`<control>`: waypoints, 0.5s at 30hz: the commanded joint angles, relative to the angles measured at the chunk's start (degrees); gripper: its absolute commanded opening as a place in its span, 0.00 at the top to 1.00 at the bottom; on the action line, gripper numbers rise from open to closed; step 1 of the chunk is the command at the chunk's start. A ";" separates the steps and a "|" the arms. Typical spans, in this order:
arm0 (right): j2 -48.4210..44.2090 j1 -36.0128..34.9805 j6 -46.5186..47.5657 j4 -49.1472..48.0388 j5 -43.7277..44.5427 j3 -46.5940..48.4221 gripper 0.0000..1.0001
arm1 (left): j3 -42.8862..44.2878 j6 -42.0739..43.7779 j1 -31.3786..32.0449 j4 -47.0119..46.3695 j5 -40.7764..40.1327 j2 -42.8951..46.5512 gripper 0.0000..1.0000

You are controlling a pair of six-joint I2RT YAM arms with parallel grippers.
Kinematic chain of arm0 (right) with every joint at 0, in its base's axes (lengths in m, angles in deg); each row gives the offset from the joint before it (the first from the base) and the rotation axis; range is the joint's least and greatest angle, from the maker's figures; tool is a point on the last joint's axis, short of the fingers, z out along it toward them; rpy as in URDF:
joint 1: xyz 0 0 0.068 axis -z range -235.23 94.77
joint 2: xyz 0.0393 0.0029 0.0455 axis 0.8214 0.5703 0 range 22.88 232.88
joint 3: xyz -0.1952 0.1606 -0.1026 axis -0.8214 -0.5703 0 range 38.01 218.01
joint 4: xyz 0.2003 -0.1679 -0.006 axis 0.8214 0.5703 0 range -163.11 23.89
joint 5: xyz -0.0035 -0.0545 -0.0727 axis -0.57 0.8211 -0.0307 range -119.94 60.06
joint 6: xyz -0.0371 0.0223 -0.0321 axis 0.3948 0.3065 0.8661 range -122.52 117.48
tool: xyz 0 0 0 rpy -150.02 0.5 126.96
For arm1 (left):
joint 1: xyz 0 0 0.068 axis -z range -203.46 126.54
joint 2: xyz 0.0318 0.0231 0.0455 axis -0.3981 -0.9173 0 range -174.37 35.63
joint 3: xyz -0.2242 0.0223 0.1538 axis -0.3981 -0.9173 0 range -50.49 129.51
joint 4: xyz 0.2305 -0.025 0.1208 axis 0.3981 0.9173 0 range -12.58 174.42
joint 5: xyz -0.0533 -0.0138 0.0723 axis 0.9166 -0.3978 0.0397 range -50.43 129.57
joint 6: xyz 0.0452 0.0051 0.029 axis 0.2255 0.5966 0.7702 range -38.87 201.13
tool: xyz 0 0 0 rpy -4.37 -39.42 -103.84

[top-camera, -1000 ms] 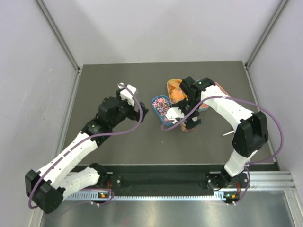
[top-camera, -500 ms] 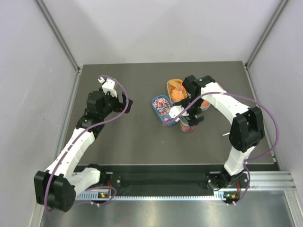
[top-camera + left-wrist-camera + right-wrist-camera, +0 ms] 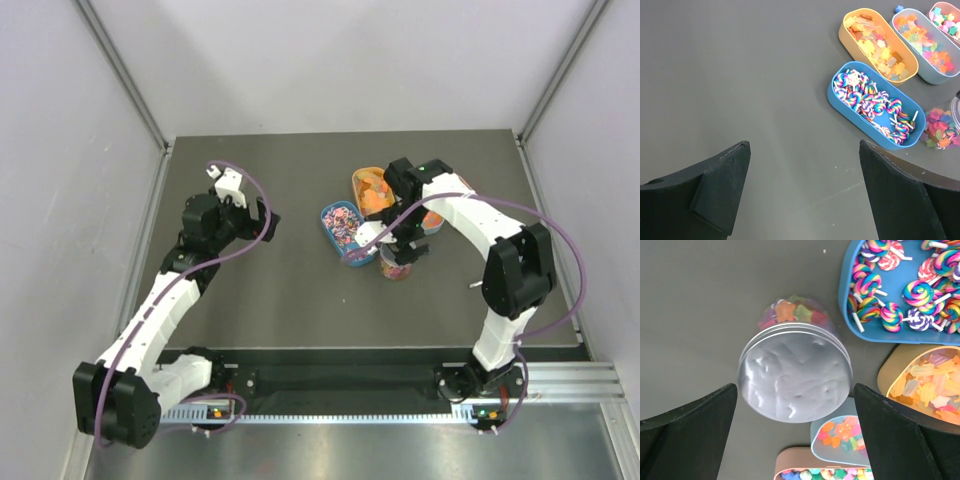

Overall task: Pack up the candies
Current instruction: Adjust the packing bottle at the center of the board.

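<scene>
The candies lie in several oval trays: swirl lollipops [image 3: 870,102] in a blue tray [image 3: 831,95], orange pieces [image 3: 877,47] in an orange tray, gummies in a pale blue tray [image 3: 940,77]. More candies [image 3: 792,312] fill a clear jar with a silver lid [image 3: 795,377], which stands upright by the blue tray [image 3: 842,290]. My right gripper [image 3: 794,390] is open right above the jar, one finger on each side of the lid with gaps. My left gripper [image 3: 804,150] is open and empty over bare table, left of the trays.
A pinkish tray [image 3: 790,462] of star candies sits beside the pale blue tray [image 3: 820,432]. A loose blue candy [image 3: 898,8] lies behind the trays. In the top view the jar [image 3: 397,268] is under my right gripper [image 3: 400,250]; a small pale object [image 3: 470,284] lies to its right.
My left arm has pulled back to the left, away from the trays, and now holds still. My right gripper has shifted slightly over the jar.
</scene>
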 commanded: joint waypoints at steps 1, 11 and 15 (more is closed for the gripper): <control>2.26 0.37 -1.40 -1.05 -0.47 3.38 0.00 | -0.50 -0.17 -0.67 -2.67 0.98 1.96 0.06; 3.23 -0.16 -3.77 -0.16 0.67 2.33 0.00 | -2.08 -0.53 -1.19 -2.32 0.80 3.89 0.06; 1.30 -0.24 -8.16 -1.83 1.20 -0.48 0.00 | -3.22 -1.40 -1.28 -2.84 0.72 4.51 0.06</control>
